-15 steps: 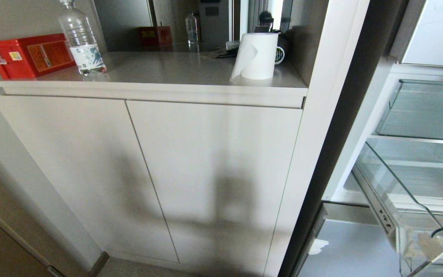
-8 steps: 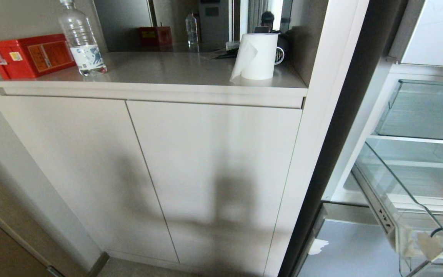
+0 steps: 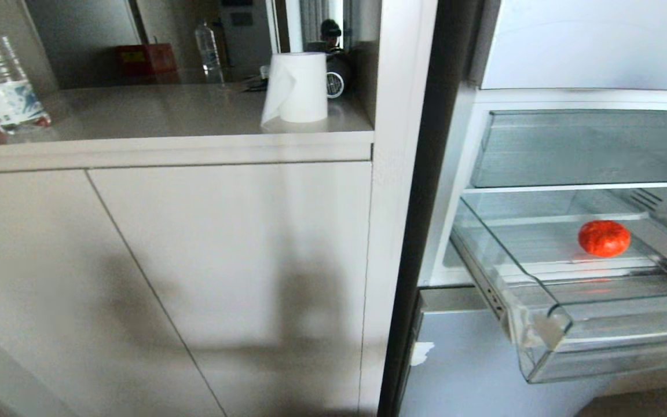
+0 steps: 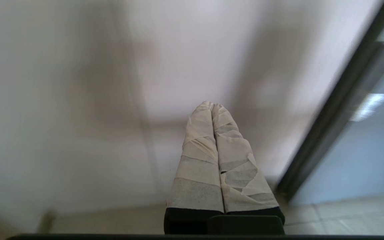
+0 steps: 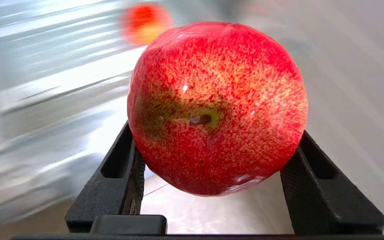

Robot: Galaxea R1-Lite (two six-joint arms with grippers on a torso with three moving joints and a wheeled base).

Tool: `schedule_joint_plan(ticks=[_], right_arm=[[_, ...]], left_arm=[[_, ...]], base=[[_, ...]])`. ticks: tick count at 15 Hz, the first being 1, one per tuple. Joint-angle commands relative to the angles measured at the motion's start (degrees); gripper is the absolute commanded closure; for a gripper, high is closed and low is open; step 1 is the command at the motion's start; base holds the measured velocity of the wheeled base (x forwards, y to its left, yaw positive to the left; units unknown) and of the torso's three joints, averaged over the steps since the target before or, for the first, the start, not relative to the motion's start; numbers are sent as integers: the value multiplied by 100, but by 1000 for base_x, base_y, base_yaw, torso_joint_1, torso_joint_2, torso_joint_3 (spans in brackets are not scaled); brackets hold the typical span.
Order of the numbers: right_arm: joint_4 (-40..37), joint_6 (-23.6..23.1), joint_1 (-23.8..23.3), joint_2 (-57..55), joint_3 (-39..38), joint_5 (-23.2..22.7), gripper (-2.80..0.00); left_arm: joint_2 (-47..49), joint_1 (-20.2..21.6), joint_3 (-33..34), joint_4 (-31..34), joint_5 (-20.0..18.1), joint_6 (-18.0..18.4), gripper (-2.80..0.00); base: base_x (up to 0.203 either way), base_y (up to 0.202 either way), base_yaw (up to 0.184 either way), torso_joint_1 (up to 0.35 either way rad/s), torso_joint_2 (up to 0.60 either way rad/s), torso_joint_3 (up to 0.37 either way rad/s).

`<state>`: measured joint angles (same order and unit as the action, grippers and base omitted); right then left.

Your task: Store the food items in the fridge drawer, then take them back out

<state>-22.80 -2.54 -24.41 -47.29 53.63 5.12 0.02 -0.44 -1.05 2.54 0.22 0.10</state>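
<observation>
Beige matte cabinets (image 3: 223,255) flank the clear ribbed fridge drawer (image 3: 548,330) holding an orange-red fruit (image 3: 604,238); right gripper (image 5: 212,156) clamps a glossy speckled red fruit (image 5: 217,106).

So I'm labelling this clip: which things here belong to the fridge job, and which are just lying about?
Job: clear plastic fridge drawer; round orange-red fruit lying in it; speckled red fruit clamped in the right gripper.
Lying about: white paper roll; clear water bottle.
</observation>
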Motion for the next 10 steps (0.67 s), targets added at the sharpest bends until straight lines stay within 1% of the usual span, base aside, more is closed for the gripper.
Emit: schedule_joint_plan(ticks=[1,5,6,10], right_arm=[[282,-28,-380,16,-208,-5,0],[1507,-118,-1573,-166,-786,-26,0],[1636,-155,-1720,-188,-900,-28,0],[1673,-168,-1787,-176,-1091,-20,0]], left_arm=[[-2,0,-1,1,4,-1,0],[-2,0,-1,1,4,-1,0],[-2,0,-1,1,4,-1,0],[-2,0,-1,1,4,-1,0]], base=[[3,11,-176,6,2,2],[-1,5,-178,1,2,1],[1,6,-182,5,2,5],[0,8,-179,5,2,1]])
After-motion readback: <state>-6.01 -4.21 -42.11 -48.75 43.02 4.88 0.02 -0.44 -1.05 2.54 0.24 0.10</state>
